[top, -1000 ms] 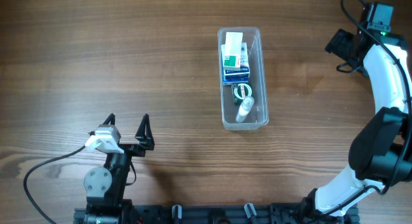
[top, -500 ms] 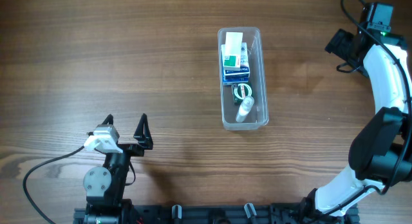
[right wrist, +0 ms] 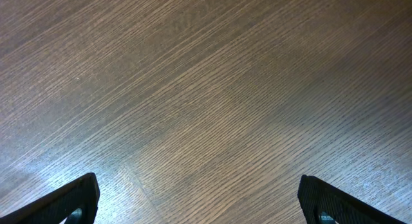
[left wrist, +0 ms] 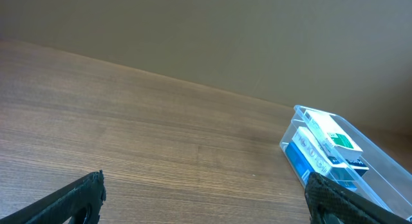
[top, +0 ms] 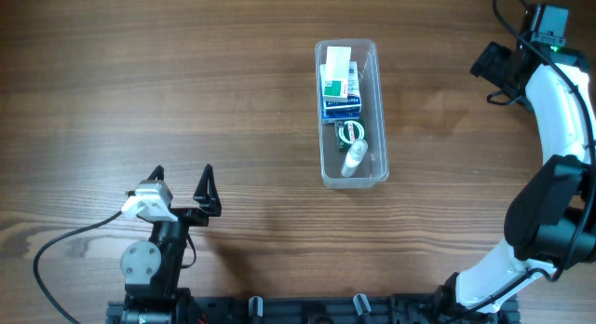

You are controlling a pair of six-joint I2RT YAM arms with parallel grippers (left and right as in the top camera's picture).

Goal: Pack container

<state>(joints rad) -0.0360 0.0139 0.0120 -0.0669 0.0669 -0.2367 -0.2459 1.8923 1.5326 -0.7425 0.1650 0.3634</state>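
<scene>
The container (top: 380,110), with small boxes (top: 340,87) inside, lies on the bench (top: 186,82) ahead and to the right of the left end effector (top: 182,180), its long axis pointing away from it, somewhat nearer the right end effector (right wrist: 199,198); both gape wide, holding nothing.

The print on the boxes (top: 337,82) cannot be read

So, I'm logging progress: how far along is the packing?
Done: the container holds small boxes, a white coil and a small bottle. In hand: nothing; left pincer and right pincer are open, empty, away from it. Left: probably little, since no loose item shows on the table.
</scene>
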